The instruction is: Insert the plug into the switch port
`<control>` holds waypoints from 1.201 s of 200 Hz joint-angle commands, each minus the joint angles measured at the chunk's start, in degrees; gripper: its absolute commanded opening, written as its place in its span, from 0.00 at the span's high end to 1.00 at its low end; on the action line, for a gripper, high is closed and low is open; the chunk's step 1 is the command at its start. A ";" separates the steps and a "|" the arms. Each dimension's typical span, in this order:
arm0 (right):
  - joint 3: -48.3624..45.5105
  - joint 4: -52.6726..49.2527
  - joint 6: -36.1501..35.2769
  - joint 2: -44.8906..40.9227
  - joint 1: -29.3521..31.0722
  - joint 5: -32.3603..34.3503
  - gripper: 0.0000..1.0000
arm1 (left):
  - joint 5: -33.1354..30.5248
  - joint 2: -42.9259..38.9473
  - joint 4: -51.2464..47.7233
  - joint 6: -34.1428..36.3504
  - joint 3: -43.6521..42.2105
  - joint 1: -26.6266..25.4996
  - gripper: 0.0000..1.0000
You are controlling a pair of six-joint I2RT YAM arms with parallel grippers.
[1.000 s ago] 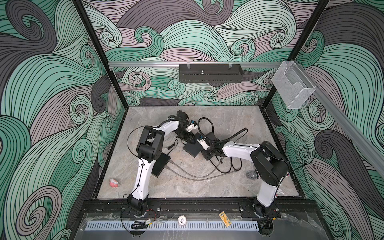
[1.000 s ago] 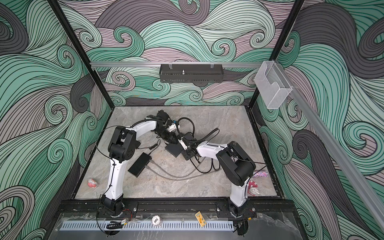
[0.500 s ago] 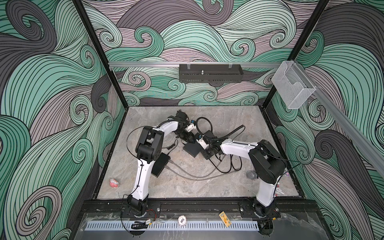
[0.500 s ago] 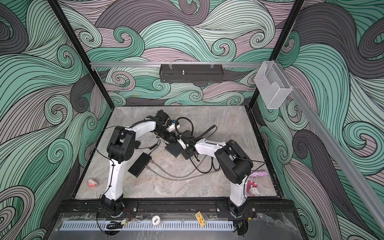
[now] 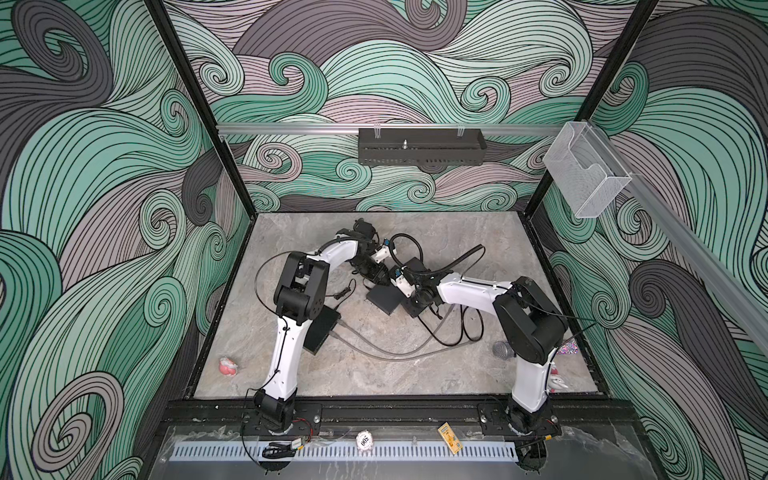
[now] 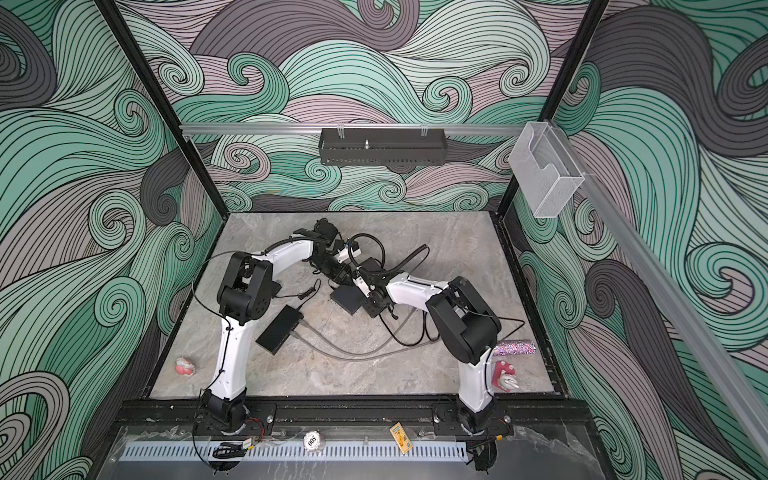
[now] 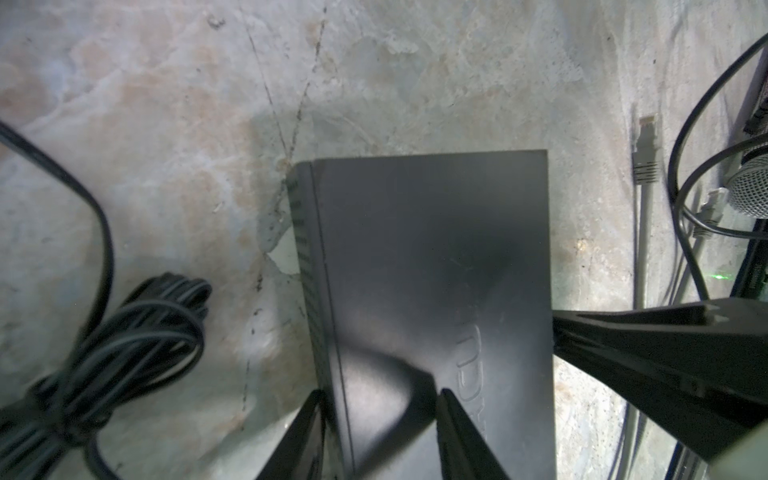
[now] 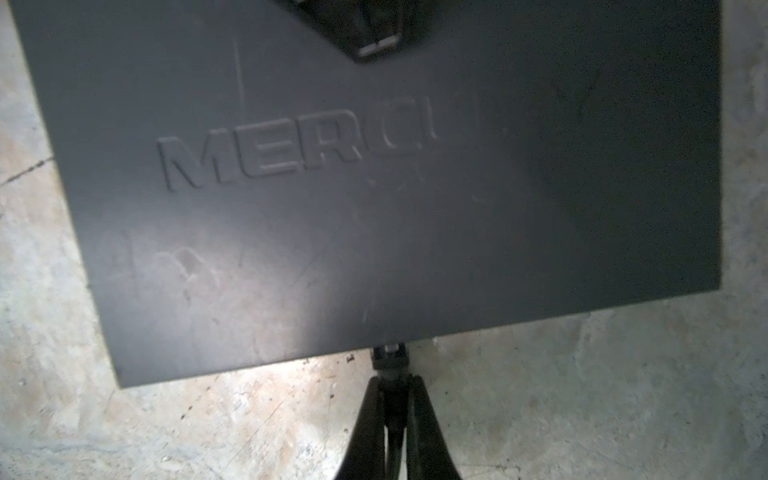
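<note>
The switch [image 5: 384,297] is a flat dark grey box lying on the stone floor, with raised lettering on its top [image 8: 374,187]. My right gripper [image 8: 390,380] is shut on the plug [image 8: 390,358], a small black plug whose tip meets the switch's long edge. The port itself is hidden under that edge. My left gripper [image 7: 376,399] stands open at one end of the switch [image 7: 428,257]. One of its fingers lies over the top face and the other beside the vented side wall. In both top views the two grippers [image 5: 380,282] [image 5: 402,302] meet over the switch [image 6: 349,299].
A second flat black box [image 5: 322,328] lies by the left arm with grey cables [image 5: 395,353] running from it. Loose grey cable ends [image 7: 645,162], a microphone [image 7: 752,195] and looped black cable [image 5: 469,328] lie near the right arm. A bundled black cord [image 7: 124,332] lies beside the switch.
My right arm has kept the plug at the switch's edge. The left arm has stayed at the switch's far end.
</note>
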 commanded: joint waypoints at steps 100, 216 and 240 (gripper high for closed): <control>-8.71 47.73 1.19 -1.13 0.57 -1.33 1.00 | 12.40 6.02 -11.20 1.49 -2.59 -8.89 0.58; -11.38 50.83 2.36 0.04 -0.08 -4.95 1.00 | 12.58 6.02 -11.17 1.02 -2.68 -8.88 0.58; -12.06 48.25 1.62 -1.32 -0.11 -4.08 0.97 | 12.53 5.70 -10.26 -0.36 -2.66 -8.43 0.55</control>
